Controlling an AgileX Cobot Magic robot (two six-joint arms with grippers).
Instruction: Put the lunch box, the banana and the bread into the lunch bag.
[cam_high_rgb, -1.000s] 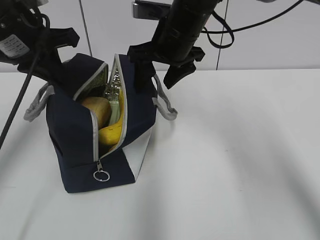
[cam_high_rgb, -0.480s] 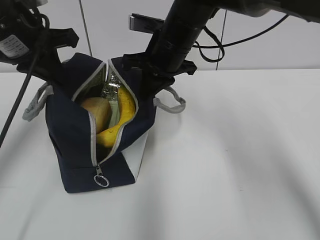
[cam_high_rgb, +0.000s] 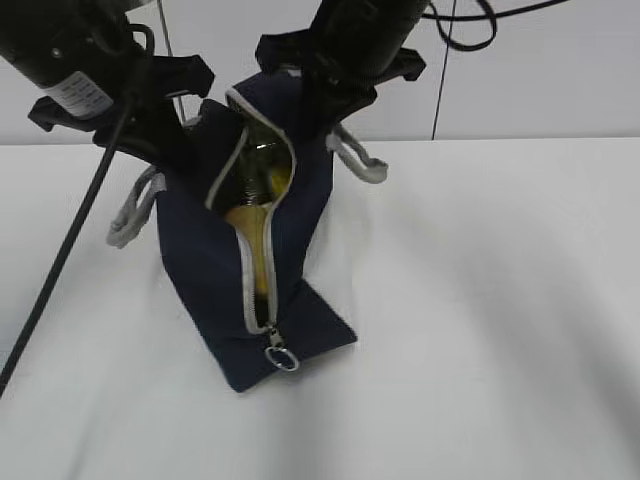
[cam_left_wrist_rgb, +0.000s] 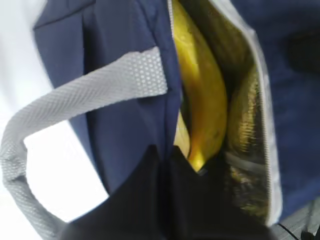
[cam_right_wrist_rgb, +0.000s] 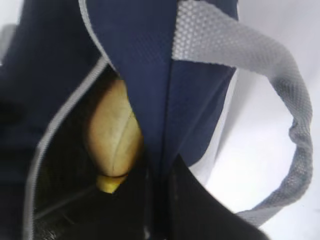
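- Left pincer (cam_left_wrist_rgb: 165, 165) clamped on the near wall of the lunch bag (cam_high_rgb: 215, 270); right pincer (cam_right_wrist_rgb: 160, 180) clamped on the opposite wall, both at the rim.
- Banana (cam_left_wrist_rgb: 200, 100) inside, along the silvery lining; bread (cam_right_wrist_rgb: 112, 132) inside too; lunch box not discernible.
- Risk: uneven pull tipping the bag, spilling the banana through the open zipper.
- Bare surface (cam_high_rgb: 500, 300) to the right, well clear; grey strap (cam_high_rgb: 130, 215) dangling at left, a possible snag.

Lunch box hidden inside lunch bag (cam_high_rgb: 210, 270)
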